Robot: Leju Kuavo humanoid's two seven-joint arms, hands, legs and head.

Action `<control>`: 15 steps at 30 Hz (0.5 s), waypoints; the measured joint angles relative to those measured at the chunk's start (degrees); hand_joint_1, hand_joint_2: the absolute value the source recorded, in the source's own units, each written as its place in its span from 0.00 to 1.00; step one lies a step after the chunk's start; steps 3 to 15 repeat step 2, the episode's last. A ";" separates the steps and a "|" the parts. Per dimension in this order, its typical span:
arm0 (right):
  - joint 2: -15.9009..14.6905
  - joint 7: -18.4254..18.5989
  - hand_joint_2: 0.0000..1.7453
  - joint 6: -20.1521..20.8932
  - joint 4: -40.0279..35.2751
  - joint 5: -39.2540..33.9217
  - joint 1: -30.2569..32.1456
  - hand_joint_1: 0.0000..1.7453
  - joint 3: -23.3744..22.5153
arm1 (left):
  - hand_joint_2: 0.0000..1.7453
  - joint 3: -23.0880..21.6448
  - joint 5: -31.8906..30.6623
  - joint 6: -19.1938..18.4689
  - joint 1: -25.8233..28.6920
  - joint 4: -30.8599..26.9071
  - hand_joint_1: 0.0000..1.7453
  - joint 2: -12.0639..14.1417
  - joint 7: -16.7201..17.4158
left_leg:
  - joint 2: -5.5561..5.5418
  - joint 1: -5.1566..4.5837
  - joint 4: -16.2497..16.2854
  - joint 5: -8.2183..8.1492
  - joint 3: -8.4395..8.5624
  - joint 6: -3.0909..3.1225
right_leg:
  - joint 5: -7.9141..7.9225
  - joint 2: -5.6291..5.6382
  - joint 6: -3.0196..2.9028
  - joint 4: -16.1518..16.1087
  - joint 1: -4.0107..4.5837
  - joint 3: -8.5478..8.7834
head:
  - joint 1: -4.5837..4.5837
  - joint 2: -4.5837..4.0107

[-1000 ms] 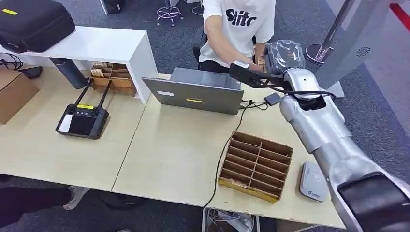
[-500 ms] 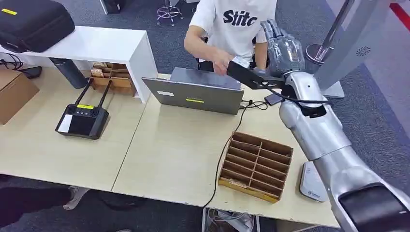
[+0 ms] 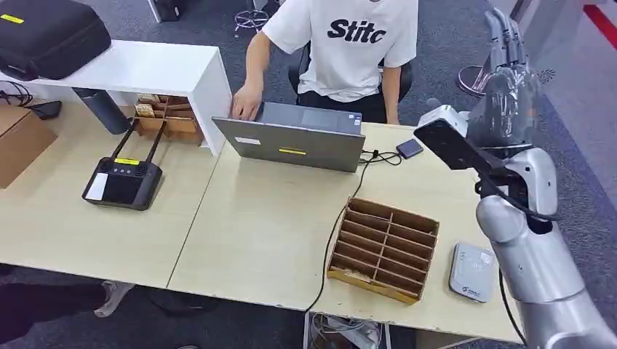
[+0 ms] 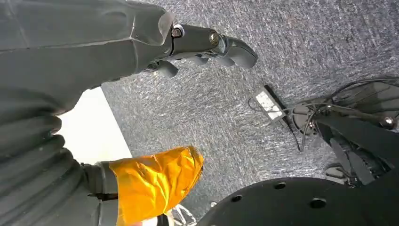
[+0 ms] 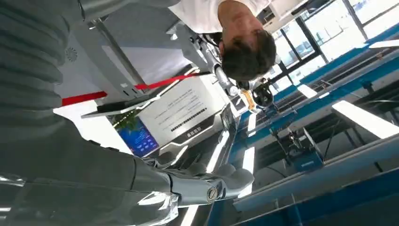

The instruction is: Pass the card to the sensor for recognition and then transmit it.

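Your right hand (image 3: 509, 80) has risen from the person's (image 3: 349, 43) side of the desk (image 3: 269, 233), fingers straight, spread and empty. No card is visible; handover appears complete. The reader (image 3: 473, 271) sits beside the cardboard divider tray (image 3: 385, 247). Your left hand (image 4: 141, 42) hangs empty, fingers nearly straight.

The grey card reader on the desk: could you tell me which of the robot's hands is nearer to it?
Right. The right hand is raised above the desk's far right side, beyond the card reader. The left hand hangs over carpeted floor, beside a desk edge.
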 joint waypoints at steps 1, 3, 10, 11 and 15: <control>-0.15 -0.24 1.00 -0.22 -0.57 -0.11 0.26 0.00 -0.13 | 1.00 0.04 0.00 -0.02 0.02 0.00 0.00 0.00 0.00 | 0.00 0.00 0.00 0.01 0.02 -0.01 | 0.00 0.00 0.00 0.00 0.01 -0.01 | 0.00 0.00; -0.37 -1.08 1.00 -1.01 -1.40 -0.62 0.93 0.00 -0.37 | 1.00 0.13 0.02 -0.04 0.02 0.00 0.00 0.00 0.00 | -0.03 0.01 0.00 0.02 0.05 -0.01 | 0.00 -0.03 0.00 -0.01 0.02 -0.01 | -0.02 0.00; -0.37 -1.08 1.00 -1.01 -1.40 -0.62 0.93 0.00 -0.37 | 1.00 0.13 0.02 -0.04 0.02 0.00 0.00 0.00 0.00 | -0.03 0.01 0.00 0.02 0.05 -0.01 | 0.00 -0.03 0.00 -0.01 0.02 -0.01 | -0.02 0.00; -0.37 -1.08 1.00 -1.01 -1.40 -0.62 0.93 0.00 -0.37 | 1.00 0.13 0.02 -0.04 0.02 0.00 0.00 0.00 0.00 | -0.03 0.01 0.00 0.02 0.05 -0.01 | 0.00 -0.03 0.00 -0.01 0.02 -0.01 | -0.02 0.00; -0.37 -1.08 1.00 -1.01 -1.40 -0.62 0.93 0.00 -0.37 | 1.00 0.13 0.02 -0.04 0.02 0.00 0.00 0.00 0.00 | -0.03 0.01 0.00 0.02 0.05 -0.01 | 0.00 -0.03 0.00 -0.01 0.02 -0.01 | -0.02 0.00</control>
